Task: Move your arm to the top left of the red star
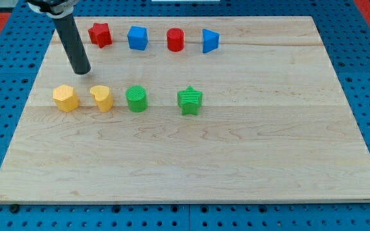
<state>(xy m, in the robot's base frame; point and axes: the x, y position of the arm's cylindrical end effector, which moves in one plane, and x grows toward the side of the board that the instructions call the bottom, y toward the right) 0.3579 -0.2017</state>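
The red star (99, 34) lies near the board's top left. My tip (81, 72) rests on the board below and a little to the left of the red star, apart from it. It stands just above the gap between the yellow hexagon (65, 98) and the yellow heart (101, 97). The rod rises up and to the left out of the view's top.
In the top row right of the star are a blue cube (137, 38), a red cylinder (176, 40) and a blue triangle (210, 40). In the lower row are a green cylinder (136, 99) and a green star (189, 100). The wooden board (236, 147) sits on a blue pegboard.
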